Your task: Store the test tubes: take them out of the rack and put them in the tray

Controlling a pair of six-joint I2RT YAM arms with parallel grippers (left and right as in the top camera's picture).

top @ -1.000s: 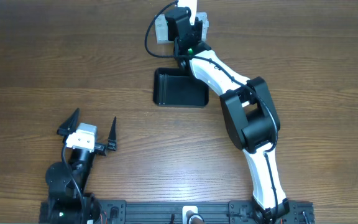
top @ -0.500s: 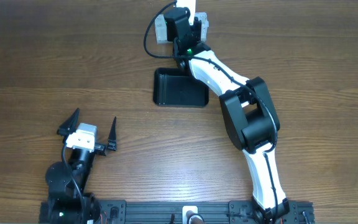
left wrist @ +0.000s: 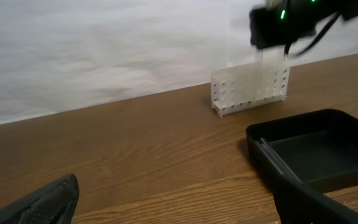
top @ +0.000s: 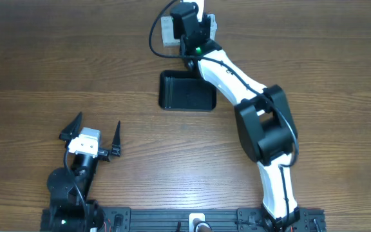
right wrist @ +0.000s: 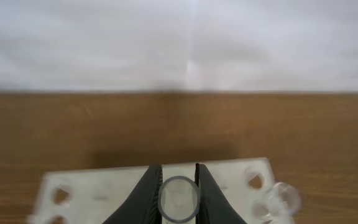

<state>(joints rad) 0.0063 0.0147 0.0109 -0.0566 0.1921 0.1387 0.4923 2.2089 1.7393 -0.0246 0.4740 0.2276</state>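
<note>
Currently right gripper (right wrist: 177, 174) pinches one test tube (right wrist: 178, 199), long axis upright, mouth up, at the one rack (right wrist: 104, 186); second tube (right wrist: 284, 198) stands beside. One tray (top: 163, 90) near. Left gripper (top: 99, 118) fingers spread.

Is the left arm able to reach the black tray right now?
Probably yes. The table between the open left gripper and the tray lies bare, and the right arm crosses only the tray's far corner, leaving the near side free.
</note>
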